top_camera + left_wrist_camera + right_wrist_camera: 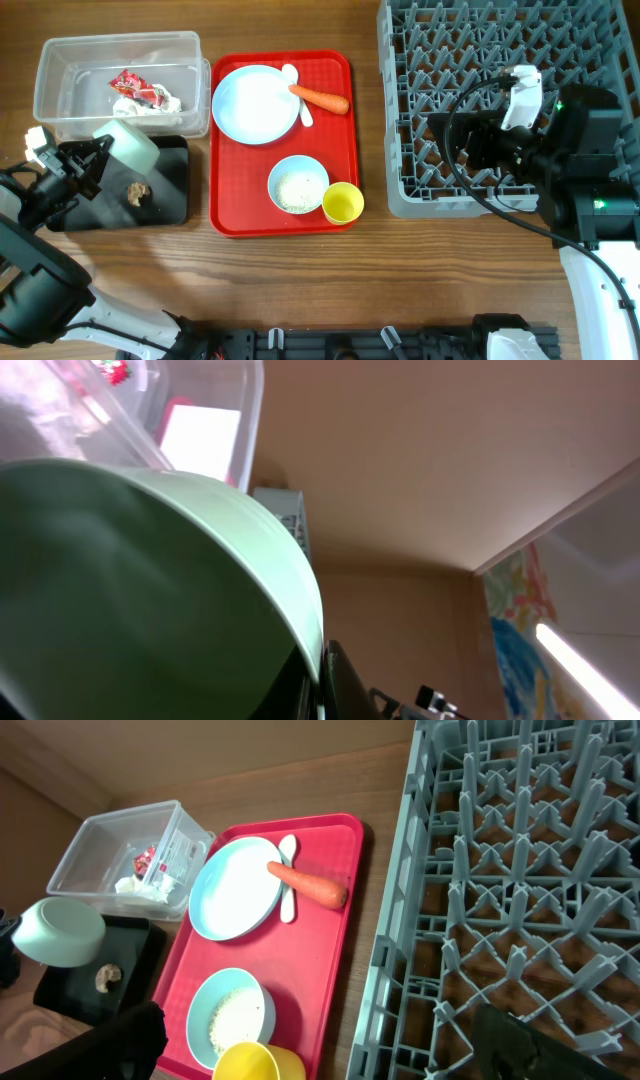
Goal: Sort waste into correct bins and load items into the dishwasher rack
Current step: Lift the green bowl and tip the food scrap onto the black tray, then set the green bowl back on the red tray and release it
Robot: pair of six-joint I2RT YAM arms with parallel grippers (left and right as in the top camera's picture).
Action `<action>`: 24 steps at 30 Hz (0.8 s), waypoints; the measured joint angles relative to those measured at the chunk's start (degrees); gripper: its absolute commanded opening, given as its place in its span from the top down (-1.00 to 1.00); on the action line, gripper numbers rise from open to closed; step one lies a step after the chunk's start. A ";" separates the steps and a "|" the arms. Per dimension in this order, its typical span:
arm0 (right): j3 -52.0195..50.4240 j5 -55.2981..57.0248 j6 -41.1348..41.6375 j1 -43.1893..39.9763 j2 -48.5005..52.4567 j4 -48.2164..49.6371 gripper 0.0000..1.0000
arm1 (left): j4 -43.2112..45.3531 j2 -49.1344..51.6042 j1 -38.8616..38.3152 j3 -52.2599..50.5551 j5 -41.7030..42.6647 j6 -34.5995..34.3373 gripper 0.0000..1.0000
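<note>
Left gripper: fingers clamped on the rim of the light green bowl. The bowl is held tilted above the far end of the black tray, near the table's left edge.
Right gripper: fingers spread wide, nothing between them. It hangs over the front half of the grey rack.

Surroundings:
- Clear tub at the far-left corner of the table, just beyond the black tray.
- Red tray at mid-table, between the bins and the rack.
- The rack fills the far-right corner.

Obstructions:
- The right arm and its black cables cover part of the rack's pegs.
- The green bowl fills the lower left of the left wrist view.

Counts:
- 2 bowls: the green one held, and a pale blue bowl with rice near the red tray's front edge.
- 1 plate, far-left part of the red tray.
- 1 spoon, lying against the plate's right edge.
- 1 carrot, lying across the spoon.
- 1 yellow cup, front-right corner of the red tray, touching the blue bowl.
- 1 wrapper and a wad of tissue, both in the tub.
- 1 brown lump, on the black tray.

Surface: wood-grain table. Room: tan walls, with a bright patterned panel at the right of the left wrist view.
</note>
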 measured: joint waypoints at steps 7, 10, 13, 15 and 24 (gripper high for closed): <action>0.00 -0.02 0.00 0.00 0.00 0.04 -0.99 | -8.35 -0.22 -0.33 -0.09 0.83 1.88 0.92; 0.00 -0.02 0.00 0.00 0.00 0.13 -0.99 | -18.14 -4.04 -3.56 -0.24 0.68 9.66 0.92; 0.00 0.00 0.00 0.00 0.00 0.15 -1.00 | -18.34 -12.02 -10.38 -0.24 -4.09 14.62 0.92; 0.00 0.00 0.02 0.00 0.00 0.13 -0.99 | -17.99 -16.09 -16.37 -0.22 -9.31 15.96 0.92; 0.00 -0.02 0.00 0.00 0.00 -0.63 -1.00 | -3.91 -18.40 -45.38 -0.28 -49.09 -1.77 0.92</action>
